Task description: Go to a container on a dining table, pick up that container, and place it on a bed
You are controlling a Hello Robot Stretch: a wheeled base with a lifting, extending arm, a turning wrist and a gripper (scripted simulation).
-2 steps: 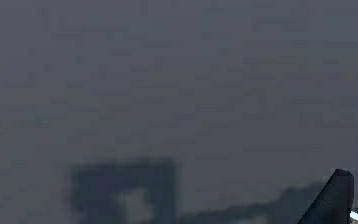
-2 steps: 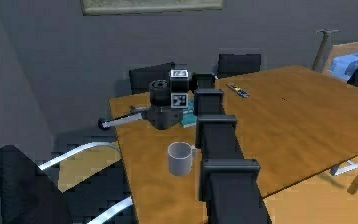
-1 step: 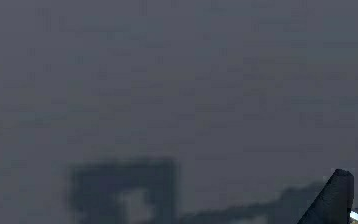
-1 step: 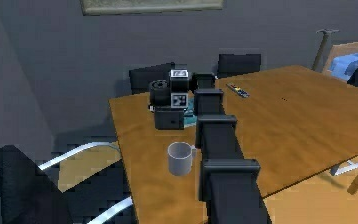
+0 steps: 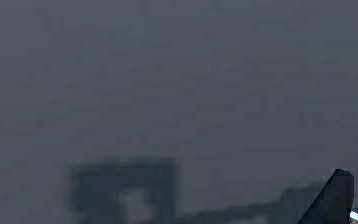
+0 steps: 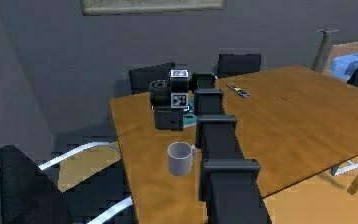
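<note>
— Trouble first: what could go wrong for us here?

— The arm [image 6: 222, 150] lies across the dining table [image 6: 297, 115], and the grey mug [image 6: 180, 158] stands on that table just beside the arm. If we turn the base or swing sideways with the arm this low, we judge the bar would knock the mug over or push it off the table's edge.

— And the gripper?

— The gripper [image 6: 167, 115] sits toward the table's far edge, near a black chair [image 6: 147, 76] drawn up at that edge. The tabletop lies behind it, so we cannot tell whether it holds anything. If we lift on a wrong guess, we could leave the table carrying nothing.

— How does the container look?

— We take the mug for it, though that is our judgement. It is pale grey and upright, mouth up, with a handle on the side facing the arm. It stands toward the table's near edge, well short of the gripper. To us it looks light and easy to tip.
</note>
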